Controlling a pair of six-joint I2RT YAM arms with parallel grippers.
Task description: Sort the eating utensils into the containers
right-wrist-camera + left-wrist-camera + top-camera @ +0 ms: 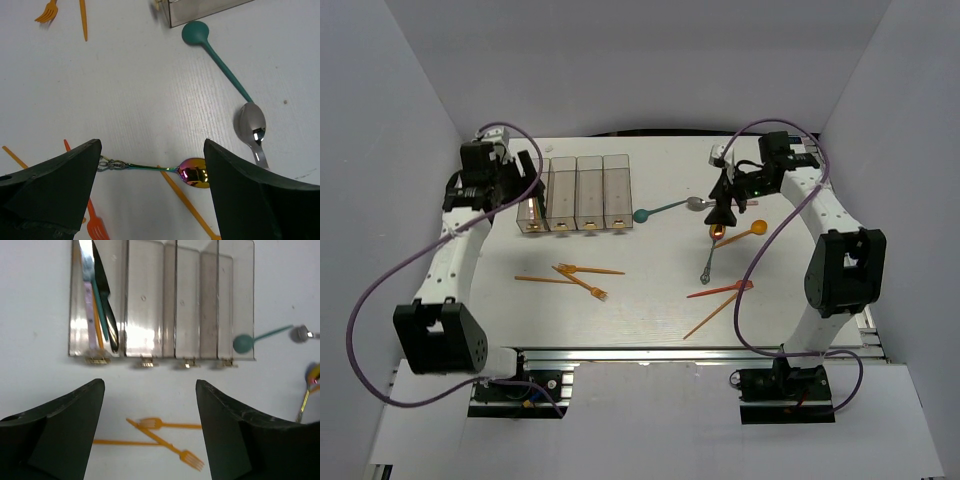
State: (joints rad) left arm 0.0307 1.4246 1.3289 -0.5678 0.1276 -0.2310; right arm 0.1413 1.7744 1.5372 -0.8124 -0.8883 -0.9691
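Both claws open, most utensils loose on the counter.

L claw (150,385) hangs w/ jaws wide apart, gripping nothing, over the left end of the containers (150,300). The leftmost bin (95,300) has silver, black, teal, orange & pink pieces lying in it. R claw (152,145) is also spread wide w/ nothing held, straddling a rainbow-tinted spoon (192,172) that lies on the counter (125,90) btwn its fingers. Teal spoon (215,52) has its bowl just beside the end bin's corner, and its handle tip meets a silver spoon (251,125). Nearer the arms are two orange forks (147,423) crossed over a thin orange piece. Over on the R side: red fork (720,290), orange spoon (757,228), and a long orange piece (710,315), type unclear.
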